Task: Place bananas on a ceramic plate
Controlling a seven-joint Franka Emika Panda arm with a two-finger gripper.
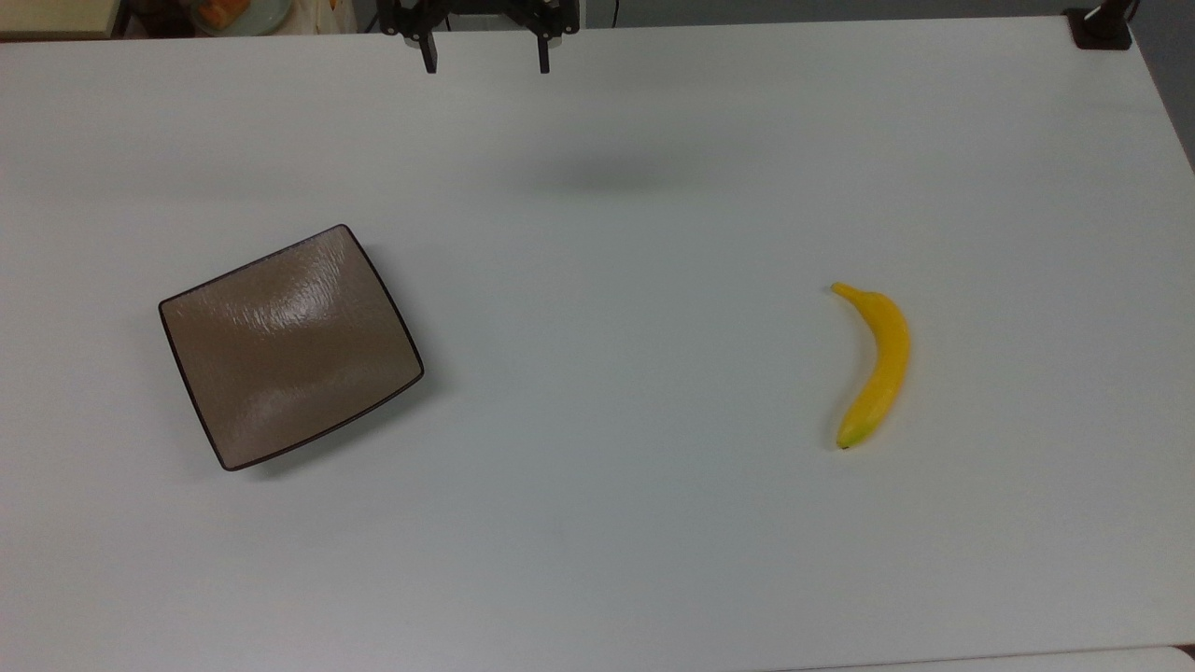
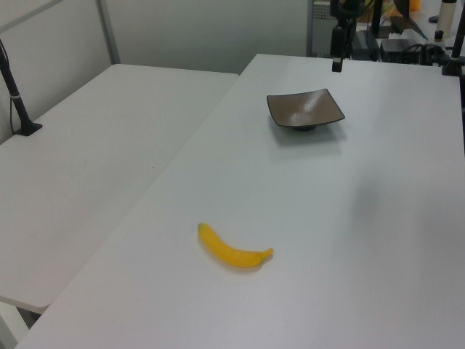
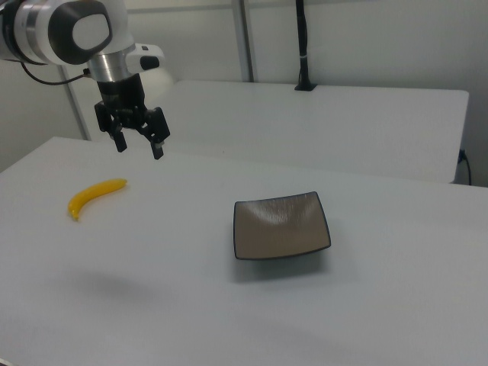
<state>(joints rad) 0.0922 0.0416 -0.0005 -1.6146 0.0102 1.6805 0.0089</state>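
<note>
A robot arm's tool (image 3: 139,145) hangs above a white desk (image 1: 616,523) that holds a banana and a brown plate.

The tool's two dark fingers (image 1: 428,56) are spread wide apart and grip nothing. In the top view, the yellow banana (image 1: 878,364) lies flat on the desk, well apart from the tool, below it and toward the top view's right. The square ceramic plate (image 1: 289,347) sits below the tool toward the top view's left, nothing on it, well apart from the banana.
</note>
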